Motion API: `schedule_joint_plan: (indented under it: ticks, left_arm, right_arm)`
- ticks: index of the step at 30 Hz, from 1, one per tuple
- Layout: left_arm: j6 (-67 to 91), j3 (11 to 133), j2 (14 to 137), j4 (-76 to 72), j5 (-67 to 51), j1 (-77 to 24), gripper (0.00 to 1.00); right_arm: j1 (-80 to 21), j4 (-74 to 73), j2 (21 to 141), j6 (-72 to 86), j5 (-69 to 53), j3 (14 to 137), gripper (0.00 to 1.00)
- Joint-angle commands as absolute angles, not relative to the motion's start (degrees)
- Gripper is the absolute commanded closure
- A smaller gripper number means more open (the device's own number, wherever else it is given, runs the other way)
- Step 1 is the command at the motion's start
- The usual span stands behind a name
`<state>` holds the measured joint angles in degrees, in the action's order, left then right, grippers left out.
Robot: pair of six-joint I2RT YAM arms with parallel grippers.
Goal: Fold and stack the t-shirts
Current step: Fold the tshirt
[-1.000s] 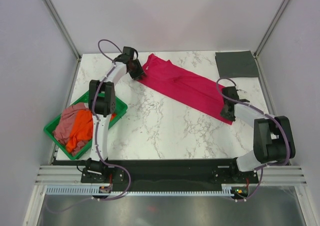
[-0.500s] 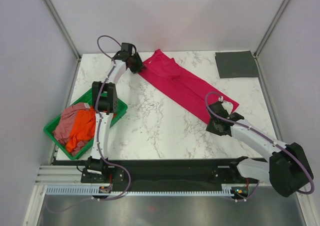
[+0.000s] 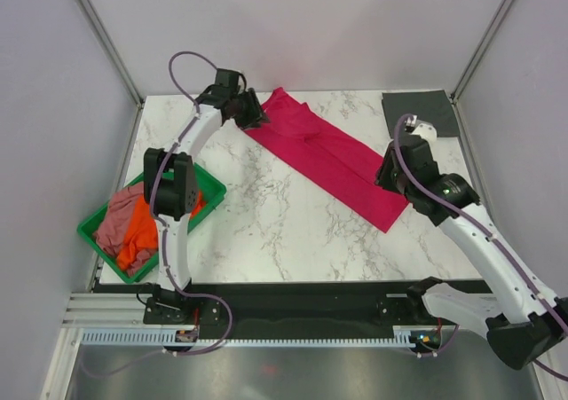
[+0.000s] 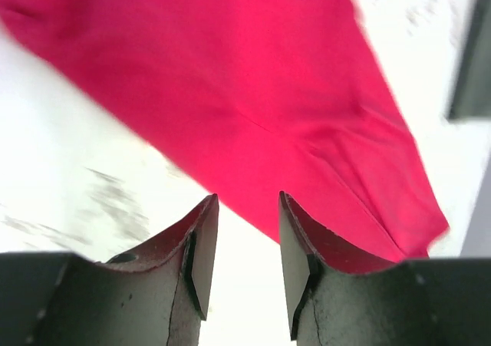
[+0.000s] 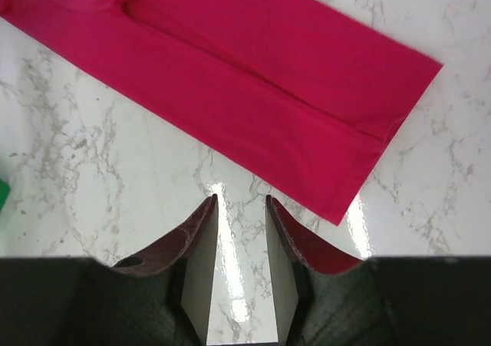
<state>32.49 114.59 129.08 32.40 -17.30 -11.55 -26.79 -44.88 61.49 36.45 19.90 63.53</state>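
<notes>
The right pincer [image 5: 239, 200] hangs over the bare marble table [image 5: 92, 162], jaws spread and nothing between them. Just beyond its fingertips lies the hem end of the crimson t-shirt [image 5: 253, 77], with the hem's nearer corner a little ahead and to the right of the right finger.

The step in hand looks to be the crosswise fold of a shirt already narrowed to a strip. To do it well, the pincer would come down on the hem edge and catch every layer in one pinch. It would then lift only slightly and carry the end along the strip's own line, so the long edges stay matched.

The shirt is a long flat band running away from this pincer. A lengthwise fold line runs down its middle, the hem is squarely cut, and few wrinkles show. Close behind the right pincer, a dark grey t-shirt [image 3: 439, 107] lies folded flat at the table's corner.

At the band's far end the left pincer [image 4: 247, 200] is likewise spread and empty, the cloth edge just ahead of its tips. That view is blurred, but the pincer is held above the cloth, not touching it. It could pin that end during the fold.

Farthest off, well to the left of both pincers, the green tray [image 3: 211, 192] holds the orange t-shirt [image 3: 142, 236] and the pink t-shirt [image 3: 120, 214], both crumpled.
</notes>
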Motion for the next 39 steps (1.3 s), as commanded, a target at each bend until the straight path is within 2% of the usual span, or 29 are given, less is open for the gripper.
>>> schedule_joint_plan:
  ticks: [1,3,7,11,14,15,17,20,28,39]
  left_arm:
    - [33.13,108.92,119.63,29.45,-14.77,-21.33,0.55]
    - [34.27,106.10,116.56,27.96,-13.98,-24.77,0.56]
    - [41.90,92.08,110.50,19.45,-14.49,-33.72,0.56]
    - [46.58,86.05,109.16,11.61,-14.85,-40.15,0.59]
    - [48.77,84.11,110.56,6.34,-16.08,-44.73,0.68]
    - [49.30,83.94,111.00,5.28,-16.34,-45.52,0.79]
    - [49.92,83.41,112.58,2.04,-16.09,-47.81,0.83]
    - [50.01,84.72,114.87,0.62,-15.38,-49.74,0.98]
    - [49.83,90.52,125.23,0.26,-15.73,-53.08,0.98]
    - [49.48,98.26,132.62,0.26,-16.79,-54.49,0.98]
  right_arm:
    - [-26.81,-50.09,57.93,30.24,22.78,69.42,0.61]
    - [-26.81,-50.88,57.31,29.71,20.67,71.44,0.62]
    - [-26.89,-50.80,53.80,29.36,16.97,72.07,0.62]
    - [-26.89,-50.28,51.42,29.27,13.99,70.76,0.63]
    - [-26.89,-48.43,50.01,29.27,12.48,68.13,0.65]
    - [-26.81,-47.82,49.66,29.01,11.78,67.59,0.66]
    - [-26.81,-47.46,48.78,28.48,11.43,66.71,0.68]
    - [-26.89,-47.02,46.85,28.13,12.04,65.92,0.69]
    - [-26.89,-47.02,43.59,29.27,9.32,65.57,0.70]
    - [-26.81,-46.76,42.01,31.55,8.18,62.76,0.71]
